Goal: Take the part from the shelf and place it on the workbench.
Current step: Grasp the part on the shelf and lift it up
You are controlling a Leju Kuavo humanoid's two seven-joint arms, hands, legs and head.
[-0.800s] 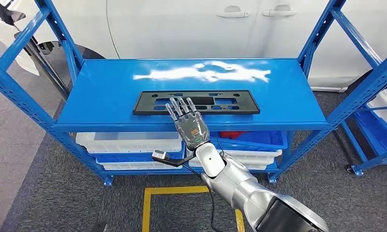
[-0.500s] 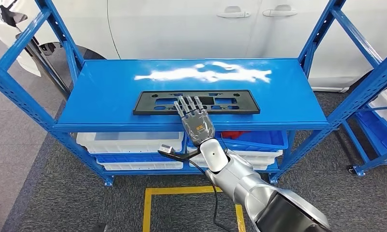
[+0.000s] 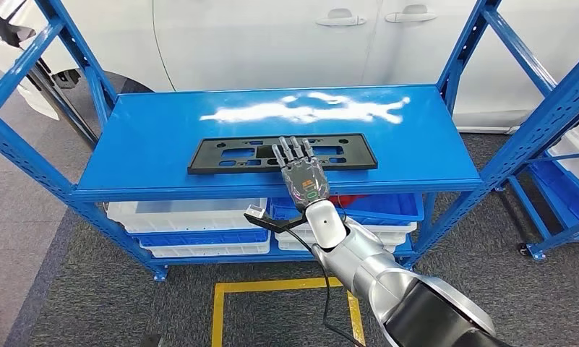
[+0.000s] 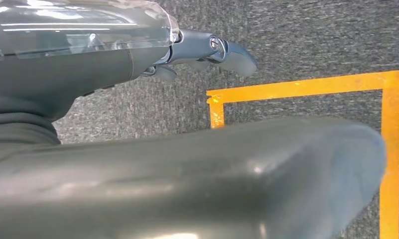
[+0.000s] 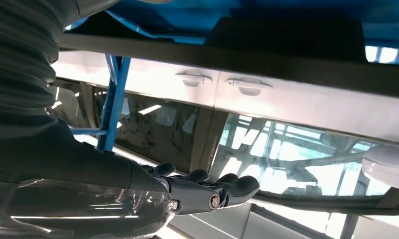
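Head view: we see the blue shelf [image 3: 163,155] with the black flat part [image 3: 228,154] lying on its top board, long side parallel to the front edge, nearer the front than the back. The right hand [image 3: 301,176] reaches in from below on its silver arm [image 3: 358,264]; its fingers [image 3: 290,150] are stretched out straight, side by side, over the middle of the part's front edge. We cannot tell whether the fingertips touch the part or hover just above it; the hand is unclenched and grasps nothing. On the lower shelf level we see white bins [image 3: 192,214] and a blue bin [image 3: 373,208]. Behind the shelf stands a white car [image 3: 272,43], its door handles visible. A yellow floor marking [image 3: 272,288] lies on the grey carpet in front of the shelf.

Left wrist view: the left hand [image 4: 197,52] hangs above the carpet and the yellow marking, fingers loosely extended, holding nothing.

Right wrist view: the right hand's dark fingers lie extended, the car's side beyond them.
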